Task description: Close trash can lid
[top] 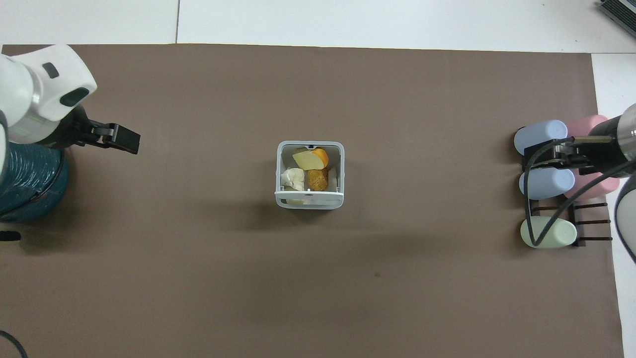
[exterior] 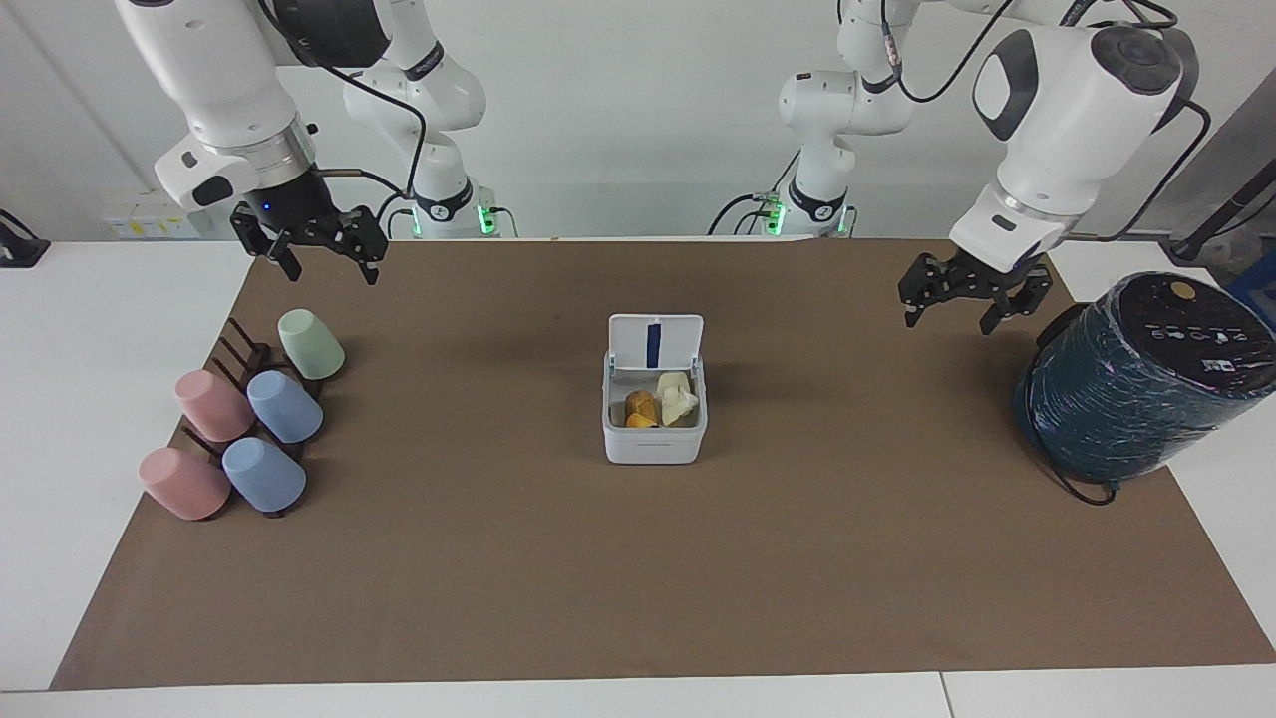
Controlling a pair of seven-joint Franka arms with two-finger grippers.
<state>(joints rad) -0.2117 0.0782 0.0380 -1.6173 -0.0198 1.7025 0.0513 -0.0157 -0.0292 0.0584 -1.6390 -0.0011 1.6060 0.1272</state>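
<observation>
The trash can (exterior: 653, 446) is a small white square box at the middle of the brown mat, with food scraps inside. Its lid (exterior: 655, 342) stands upright and open on the edge nearer the robots, blue strip showing. In the overhead view the trash can (top: 279, 169) shows its open top and the lid (top: 309, 197) edge-on. My left gripper (exterior: 947, 321) is open and empty above the mat beside the teal cylinder, well apart from the can; it also shows in the overhead view (top: 130, 144). My right gripper (exterior: 334, 274) is open and empty, waiting above the cup rack (top: 534, 158).
A big dark teal wrapped cylinder (exterior: 1136, 389) with a black top stands at the left arm's end (top: 25, 184). A dark rack with several pink, blue and green cups (exterior: 249, 419) lies at the right arm's end (top: 546, 181).
</observation>
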